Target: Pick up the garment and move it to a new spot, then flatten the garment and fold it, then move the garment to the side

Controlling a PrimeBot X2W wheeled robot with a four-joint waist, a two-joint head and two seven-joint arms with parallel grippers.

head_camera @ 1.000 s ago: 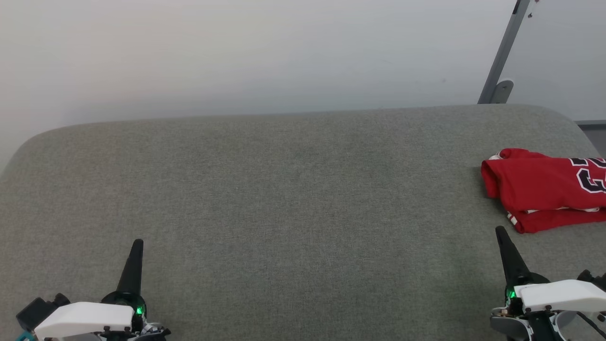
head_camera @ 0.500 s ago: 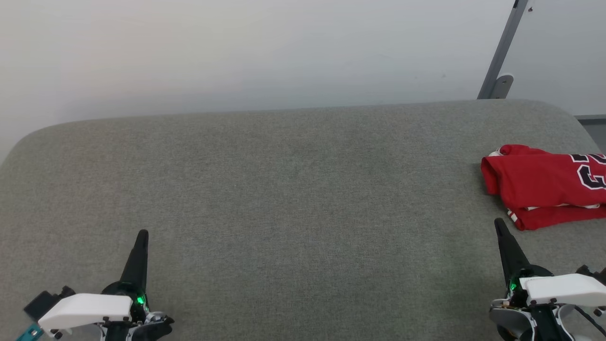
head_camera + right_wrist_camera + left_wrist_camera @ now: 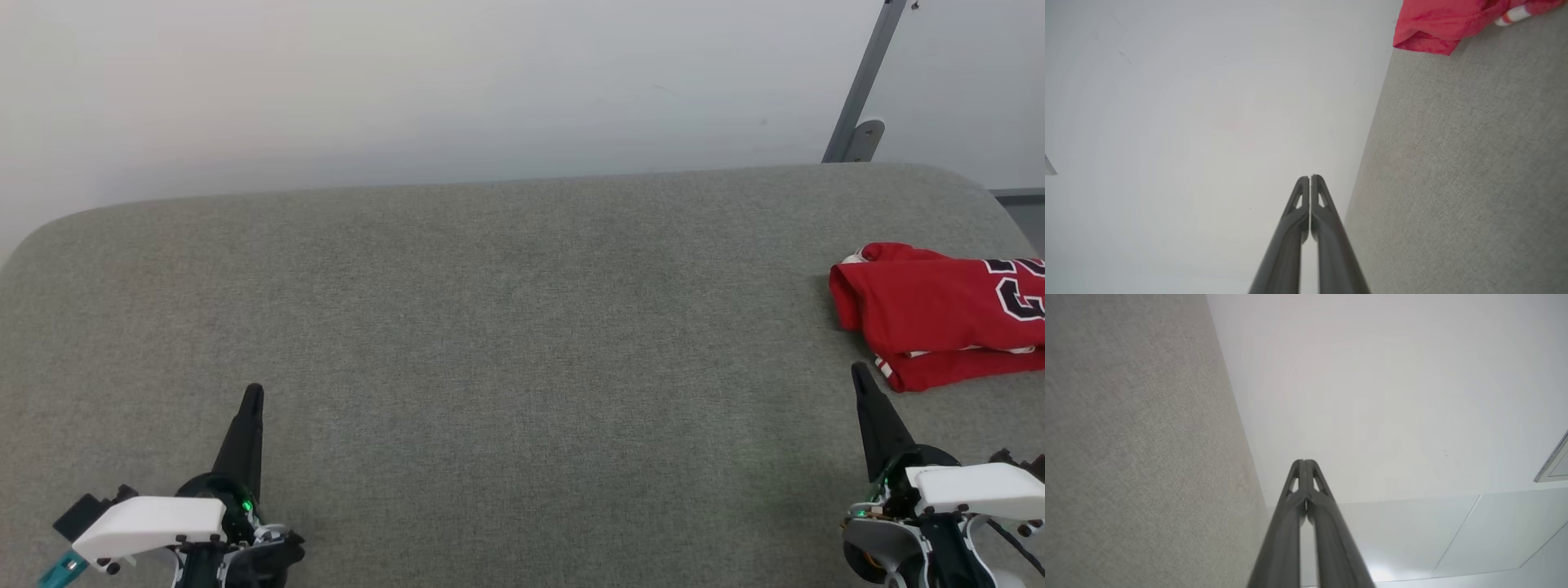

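The garment [image 3: 939, 314], a red jersey with a black white-outlined number, lies folded at the right edge of the grey fabric surface [image 3: 506, 327]; part of it runs past the frame. A corner of the garment [image 3: 1437, 24] with its striped trim also appears at the top right of the right wrist view. My right gripper [image 3: 859, 374] is shut and empty, its tip just in front of the garment's near left corner, apart from it. At the lower left, my left gripper [image 3: 254, 392] is shut and holds nothing. Both grippers' finger pairs, left [image 3: 1304, 462] and right [image 3: 1310, 178], are pressed together.
A pale wall [image 3: 408, 82] rises behind the surface. A grey metal post [image 3: 865, 82] leans at the back right corner. The surface has rounded far corners, and wide bare fabric lies between my two grippers.
The whole head picture has shifted as the camera moved. Both grippers reach slightly higher in the picture. The garment lies as before.
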